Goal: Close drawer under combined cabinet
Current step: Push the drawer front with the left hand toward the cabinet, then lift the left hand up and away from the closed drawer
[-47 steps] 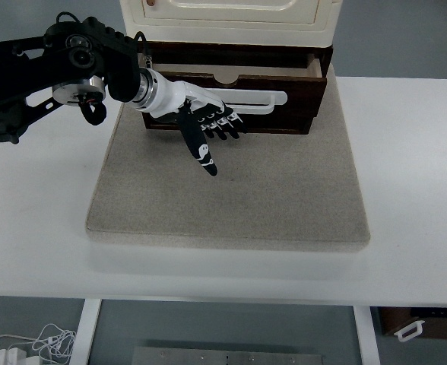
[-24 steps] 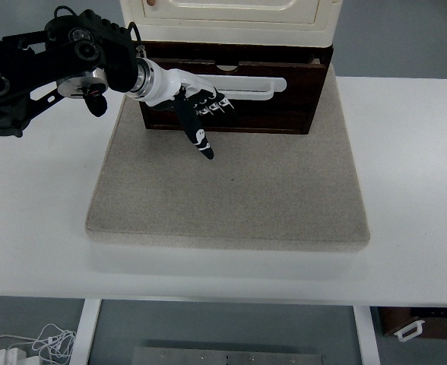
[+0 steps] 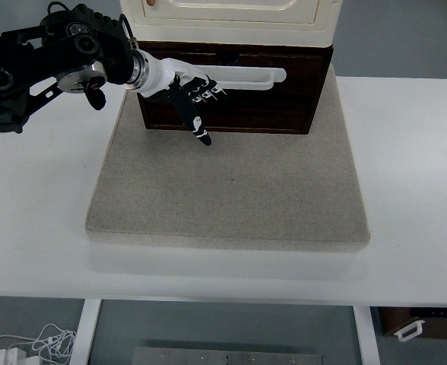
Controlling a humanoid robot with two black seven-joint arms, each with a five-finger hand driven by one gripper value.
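1. Top view, the task's thing: the dark wooden drawer (image 3: pixel 239 103) sits under the cream cabinet (image 3: pixel 231 19) at the far middle of the grey mat (image 3: pixel 227 190). Its long axis runs left to right across the picture, and its front faces the robot's side. The front still stands a little out from the dark frame around it, so it appears nearly but not fully pushed in.
2. A pale bar handle (image 3: pixel 242 76) runs along the upper part of the front, parallel to that long axis.
3. The left hand (image 3: pixel 189 95) comes in from the picture's left on a black arm (image 3: pixel 41 65). Its fingers (image 3: pixel 208 93) are curled loosely against the drawer front just beside the handle's left end (gripping nothing that can be seen), while the thumb (image 3: pixel 195 125) sticks out down toward the mat.
4. Edges and room: the mat lies bare from the drawer front to its near edge, and the white table (image 3: pixel 406 190) is open on both sides.
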